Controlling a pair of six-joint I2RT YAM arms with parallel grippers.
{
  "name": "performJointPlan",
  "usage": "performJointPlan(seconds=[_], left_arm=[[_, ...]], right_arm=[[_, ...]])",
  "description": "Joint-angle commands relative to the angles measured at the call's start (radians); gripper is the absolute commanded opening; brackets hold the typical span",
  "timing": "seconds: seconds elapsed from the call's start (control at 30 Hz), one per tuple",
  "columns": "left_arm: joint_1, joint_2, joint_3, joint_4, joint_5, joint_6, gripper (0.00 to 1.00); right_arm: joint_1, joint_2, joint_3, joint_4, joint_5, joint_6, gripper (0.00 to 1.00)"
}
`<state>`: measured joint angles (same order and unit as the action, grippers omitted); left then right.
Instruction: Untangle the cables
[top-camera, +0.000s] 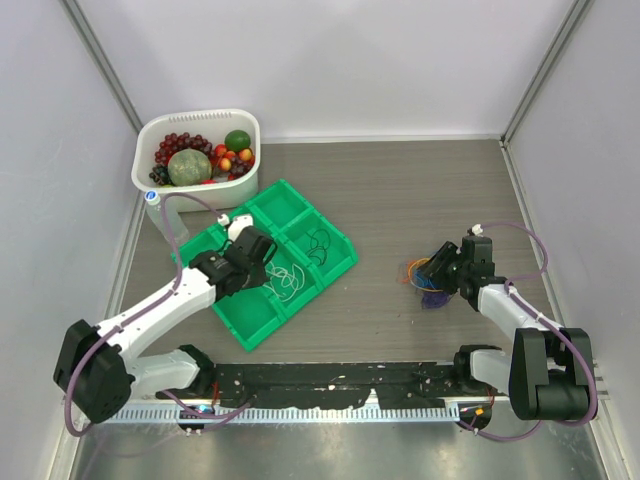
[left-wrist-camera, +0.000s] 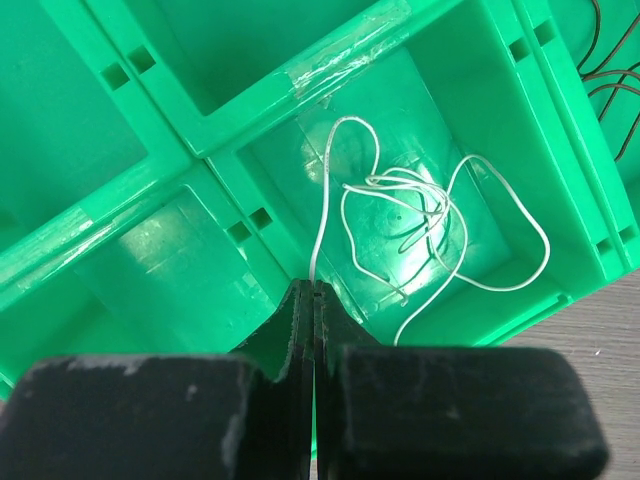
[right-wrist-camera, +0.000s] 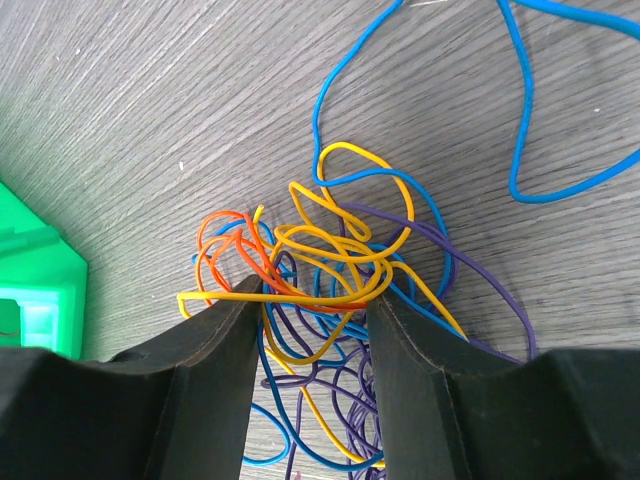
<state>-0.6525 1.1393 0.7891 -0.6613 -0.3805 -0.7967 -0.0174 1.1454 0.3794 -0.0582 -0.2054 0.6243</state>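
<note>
Two sets of matt black fingers are in view over a grey, wood-grained worktop (top-camera: 420, 190). The left fingers (left-wrist-camera: 314, 300) are pressed flat together, and one end of a thin white wire (left-wrist-camera: 400, 185) is pinched at their tips. The rest of that wire lies in loose, overlapping loops on the glossy floor of one compartment of a green moulded plastic tray (left-wrist-camera: 250, 100). Thin dark wires (top-camera: 320, 243) lie curled in the adjoining compartment.

The right fingers (right-wrist-camera: 235, 320) are spread apart and set astride a tangle (right-wrist-camera: 330, 270) of orange, yellow, blue and purple wire loops. This tangle rests on the bare worktop, to the right of the tray and apart from it. Several strands pass between the fingers, and nothing is clamped. One wide blue loop (right-wrist-camera: 513, 150) reaches out beyond the knot, away from the fingers.

A white plastic basket (top-camera: 200, 118) filled with fruit is placed at the far left corner, just beyond the tray.
</note>
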Motion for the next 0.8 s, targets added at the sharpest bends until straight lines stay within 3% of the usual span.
performJointPlan(seconds=[0.0,0.47,0.77], left_arm=[[-0.001,0.036,0.061,0.014,0.014,0.027,0.0],[-0.001,-0.047,0.036,0.089,0.038,0.037,0.0],[-0.001,0.19,0.125,0.101,0.018,0.016,0.0]], right_arm=[[-0.001,0.004,-0.013,-0.009,-0.014,-0.023,0.5],[-0.001,0.005,-0.013,-0.008,-0.014,-0.021,0.5],[-0.001,0.001,-0.014,-0.008,-0.015,-0.021,0.5]])
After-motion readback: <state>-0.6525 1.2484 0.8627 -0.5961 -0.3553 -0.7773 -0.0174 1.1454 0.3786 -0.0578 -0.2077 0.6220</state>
